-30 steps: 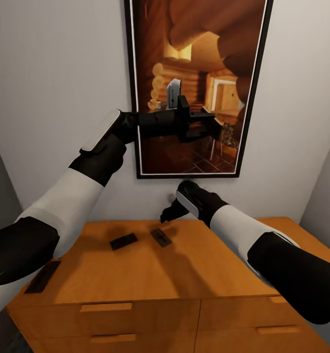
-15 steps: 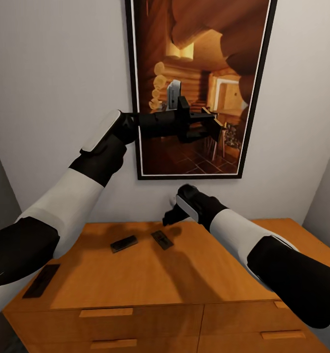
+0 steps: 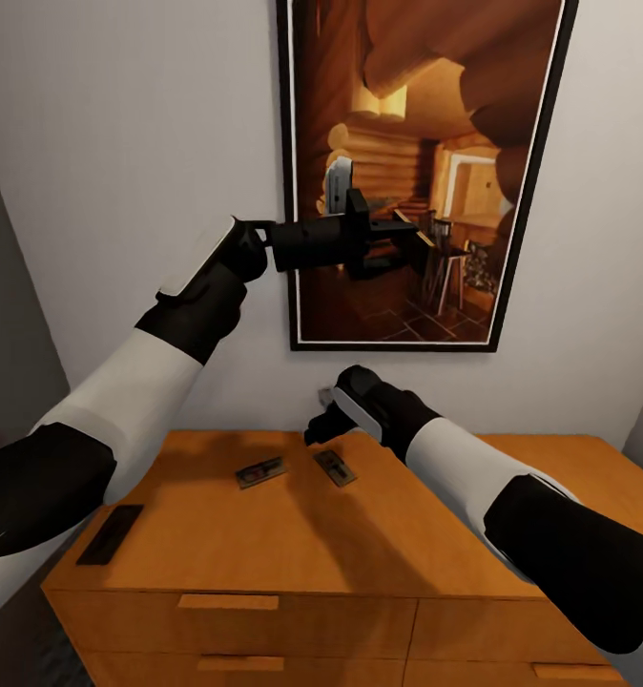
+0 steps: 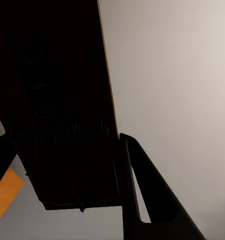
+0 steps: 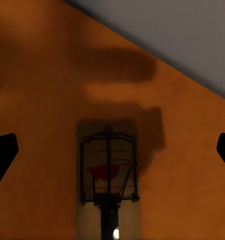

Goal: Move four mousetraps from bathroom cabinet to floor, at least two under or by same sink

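Here, the orange-brown cabinet point(image 3: 293, 544) spreads beneath both arms. The framed cabin picture point(image 3: 417, 172) hangs on the wall behind the raised left gripper point(image 3: 412, 240), which clamps a dark mousetrap point(image 4: 75, 170). The right gripper point(image 3: 314, 429), fingers spread wide, hovers just above a mousetrap point(image 3: 335, 468) on the cabinet top. Another mousetrap point(image 3: 261, 471) lies nearby, and a fourth point(image 3: 110, 534) well apart near the edge.

Head view overlooks cabinet point(image 3: 293, 544); right wrist view close above it.
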### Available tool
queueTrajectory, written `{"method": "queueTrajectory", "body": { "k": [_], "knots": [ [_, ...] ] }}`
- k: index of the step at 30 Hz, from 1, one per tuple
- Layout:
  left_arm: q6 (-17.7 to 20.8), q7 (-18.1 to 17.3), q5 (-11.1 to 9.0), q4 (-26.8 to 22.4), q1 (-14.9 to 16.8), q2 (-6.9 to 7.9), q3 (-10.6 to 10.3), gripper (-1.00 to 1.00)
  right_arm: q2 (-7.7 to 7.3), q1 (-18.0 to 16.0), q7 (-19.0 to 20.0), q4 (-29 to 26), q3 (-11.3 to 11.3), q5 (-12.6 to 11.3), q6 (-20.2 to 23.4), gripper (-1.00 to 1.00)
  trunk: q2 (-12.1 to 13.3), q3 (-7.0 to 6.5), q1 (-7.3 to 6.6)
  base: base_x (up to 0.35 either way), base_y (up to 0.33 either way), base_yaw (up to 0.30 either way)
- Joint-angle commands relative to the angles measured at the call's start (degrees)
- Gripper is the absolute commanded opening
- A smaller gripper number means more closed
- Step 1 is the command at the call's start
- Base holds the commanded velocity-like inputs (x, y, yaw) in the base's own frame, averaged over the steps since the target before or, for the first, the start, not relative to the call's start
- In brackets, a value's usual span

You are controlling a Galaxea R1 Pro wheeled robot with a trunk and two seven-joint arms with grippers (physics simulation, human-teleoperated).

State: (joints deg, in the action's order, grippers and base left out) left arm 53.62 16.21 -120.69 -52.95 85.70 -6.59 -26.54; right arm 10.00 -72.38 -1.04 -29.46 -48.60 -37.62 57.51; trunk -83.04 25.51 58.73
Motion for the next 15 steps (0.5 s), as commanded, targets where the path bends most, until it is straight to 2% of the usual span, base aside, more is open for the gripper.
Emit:
{"method": "queueTrajectory", "body": {
  "k": [1,15],
  "knots": [
    [0.1,0.4,-0.4,-0.1,0.0,0.00,0.0,-1.00,0.00,-0.1,-0.1,0.0,-0.2,-0.2,0.1,1.00,0.0,0.07,0.00,0.000,0.000,0.028],
    [-0.6,0.2,-0.5,-0.1,0.0,0.00,0.0,-1.00,0.00,0.0,0.1,-0.1,-0.2,-0.1,0.1,1.00,0.0,0.06,0.00,0.000,0.000,0.005]
  ]
}}
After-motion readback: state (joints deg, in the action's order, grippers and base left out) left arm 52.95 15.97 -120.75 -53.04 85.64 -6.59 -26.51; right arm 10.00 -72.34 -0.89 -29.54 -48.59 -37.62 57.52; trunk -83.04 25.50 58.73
